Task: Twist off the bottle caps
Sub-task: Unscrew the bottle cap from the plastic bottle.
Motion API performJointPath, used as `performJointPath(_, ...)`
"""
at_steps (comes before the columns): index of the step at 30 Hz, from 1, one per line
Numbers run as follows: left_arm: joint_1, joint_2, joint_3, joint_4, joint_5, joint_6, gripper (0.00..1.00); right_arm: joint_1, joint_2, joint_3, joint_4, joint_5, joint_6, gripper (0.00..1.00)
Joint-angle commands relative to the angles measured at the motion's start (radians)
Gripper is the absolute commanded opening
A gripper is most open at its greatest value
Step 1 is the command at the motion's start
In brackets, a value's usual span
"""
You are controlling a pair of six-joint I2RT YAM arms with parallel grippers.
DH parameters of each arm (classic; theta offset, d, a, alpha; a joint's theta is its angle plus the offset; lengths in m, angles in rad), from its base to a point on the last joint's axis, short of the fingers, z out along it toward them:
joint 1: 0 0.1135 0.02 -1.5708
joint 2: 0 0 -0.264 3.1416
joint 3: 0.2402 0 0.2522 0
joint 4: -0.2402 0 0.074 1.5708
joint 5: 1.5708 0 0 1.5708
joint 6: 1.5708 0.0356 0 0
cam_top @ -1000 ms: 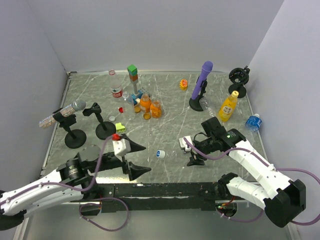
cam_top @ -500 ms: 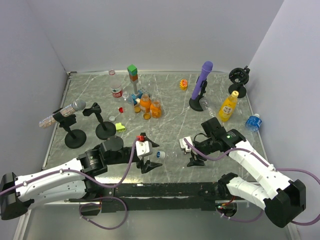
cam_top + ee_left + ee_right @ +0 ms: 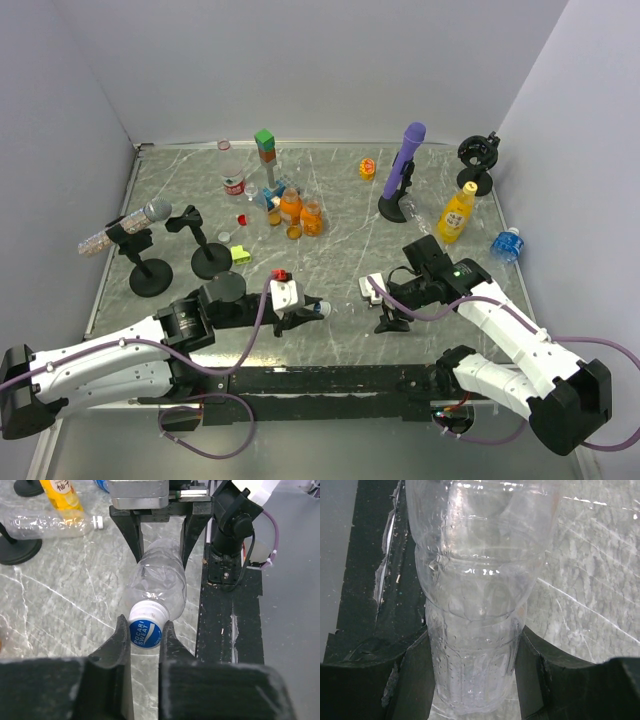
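Left claw [image 3: 145, 622] clamped on the blue cap [image 3: 145, 633], right claw [image 3: 472, 647] gripping the clear bottle [image 3: 159, 580]: you twist squarely, bottle steady.

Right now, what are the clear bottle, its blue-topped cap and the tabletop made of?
Bottle: thin clear plastic, glossy; see-through, ribbed, dented. Cap: likely opaque plastic, white with printed blue top. Tabletop: grey, white-veined, slightly shiny; real stone or a printed sheet, I cannot tell.
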Motion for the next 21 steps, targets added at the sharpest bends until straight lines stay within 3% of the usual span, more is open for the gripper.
performJointPath(1,-0.001,0.003,0.059,0.003,-0.031,-0.117,0.01,0.004,-0.009,0.000,0.008,-0.046,-0.023,0.15)
performJointPath(6,-0.001,-0.001,0.109,-0.084,-0.146,-0.542,0.01,0.003,-0.012,-0.003,0.017,-0.037,-0.013,0.15)
performJointPath(9,-0.003,0.035,0.149,-0.153,-0.144,-0.838,0.01,0.003,-0.009,-0.006,0.023,-0.038,-0.009,0.15)
performJointPath(12,-0.008,0.094,0.188,-0.213,-0.138,-1.041,0.01,0.003,0.002,0.003,0.022,-0.040,-0.009,0.15)
performJointPath(17,-0.026,0.171,0.289,-0.348,-0.204,-1.051,0.02,0.001,-0.004,0.001,0.019,-0.037,-0.009,0.15)
performJointPath(18,-0.026,0.180,0.309,-0.394,-0.233,-1.029,0.09,0.001,-0.010,-0.003,0.020,-0.035,-0.007,0.15)
performJointPath(21,-0.024,0.170,0.329,-0.429,-0.273,-0.988,0.59,-0.005,-0.024,-0.017,0.028,-0.038,-0.004,0.15)
